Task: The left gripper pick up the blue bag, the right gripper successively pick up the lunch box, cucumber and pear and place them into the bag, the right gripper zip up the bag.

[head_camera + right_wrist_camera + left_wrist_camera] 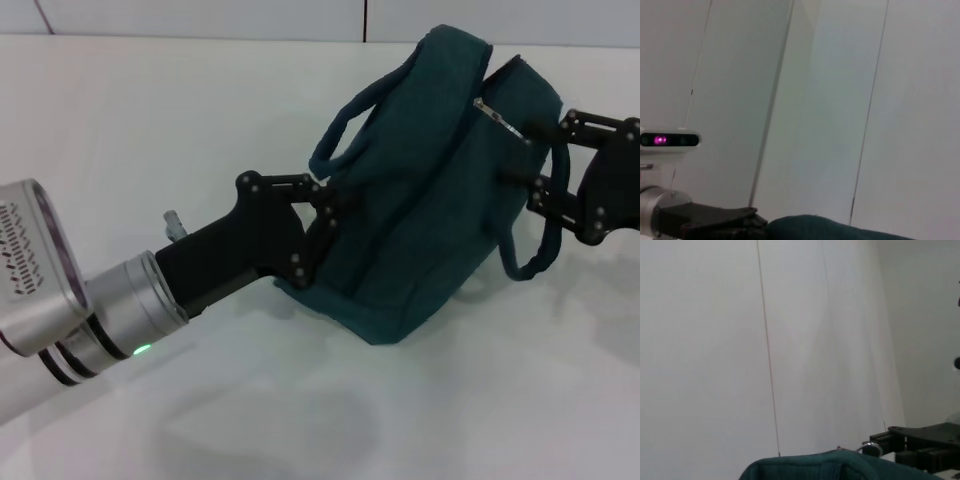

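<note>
Head view: blue bag sits mid-counter, bulging, lunch box, cucumber and pear not in view. Left gripper has its fingers clamped on the bag's left end by the handle. Right gripper is at the right end by the metal zipper pull; can't tell if its fingers have it pinched. For the zip: left keeps fabric taut, right pulls straight along the zipper line, no lifting.

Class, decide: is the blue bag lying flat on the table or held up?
Held up: the left gripper clamps one end, the right gripper is at the other, and the blue bag sags between.
</note>
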Controlling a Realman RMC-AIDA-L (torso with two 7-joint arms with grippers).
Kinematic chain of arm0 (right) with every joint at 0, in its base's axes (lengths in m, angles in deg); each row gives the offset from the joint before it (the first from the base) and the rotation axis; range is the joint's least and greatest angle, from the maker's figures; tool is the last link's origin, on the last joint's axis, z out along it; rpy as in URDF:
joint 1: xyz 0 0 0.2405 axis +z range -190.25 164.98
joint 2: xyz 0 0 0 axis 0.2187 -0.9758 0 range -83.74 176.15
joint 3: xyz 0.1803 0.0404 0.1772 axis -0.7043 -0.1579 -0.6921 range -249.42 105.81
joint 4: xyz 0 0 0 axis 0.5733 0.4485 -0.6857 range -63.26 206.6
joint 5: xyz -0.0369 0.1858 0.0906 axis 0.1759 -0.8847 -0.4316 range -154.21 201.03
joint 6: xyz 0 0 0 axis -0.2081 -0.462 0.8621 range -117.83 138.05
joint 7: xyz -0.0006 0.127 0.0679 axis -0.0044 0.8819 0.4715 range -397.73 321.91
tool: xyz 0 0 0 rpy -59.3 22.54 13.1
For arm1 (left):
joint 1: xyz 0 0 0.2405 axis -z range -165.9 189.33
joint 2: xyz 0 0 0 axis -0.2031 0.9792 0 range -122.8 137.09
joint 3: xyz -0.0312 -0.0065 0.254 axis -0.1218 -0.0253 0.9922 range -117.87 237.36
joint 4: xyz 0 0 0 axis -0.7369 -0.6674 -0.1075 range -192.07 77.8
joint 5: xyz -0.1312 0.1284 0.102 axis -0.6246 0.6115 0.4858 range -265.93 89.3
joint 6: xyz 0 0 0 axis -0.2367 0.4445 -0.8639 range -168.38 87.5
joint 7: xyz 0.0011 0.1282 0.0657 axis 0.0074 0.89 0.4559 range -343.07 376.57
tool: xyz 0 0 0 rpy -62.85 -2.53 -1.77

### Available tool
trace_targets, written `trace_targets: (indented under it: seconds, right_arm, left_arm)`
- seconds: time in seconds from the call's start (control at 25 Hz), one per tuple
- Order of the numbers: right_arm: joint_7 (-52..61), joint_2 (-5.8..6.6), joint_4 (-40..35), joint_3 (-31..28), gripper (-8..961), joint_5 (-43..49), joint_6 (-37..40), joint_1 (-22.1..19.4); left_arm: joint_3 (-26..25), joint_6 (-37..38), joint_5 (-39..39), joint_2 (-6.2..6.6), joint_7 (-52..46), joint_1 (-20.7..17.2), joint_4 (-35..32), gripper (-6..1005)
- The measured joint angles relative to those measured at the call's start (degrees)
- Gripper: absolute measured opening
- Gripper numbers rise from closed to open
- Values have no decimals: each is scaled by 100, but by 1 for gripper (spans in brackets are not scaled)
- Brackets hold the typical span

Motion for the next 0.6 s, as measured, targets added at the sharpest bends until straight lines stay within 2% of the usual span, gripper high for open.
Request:
trace_targets:
  seconds: [0.48,0.6]
  right_arm:
    - [-139,3,300,1,325,-431,-88,127]
    - [-149,3,316,2,282,-430,-165,149]
  left_arm:
    - [0,26,461,0,107,-36,-202,52]
    - [0,26,469,4,201,-38,-180,52]
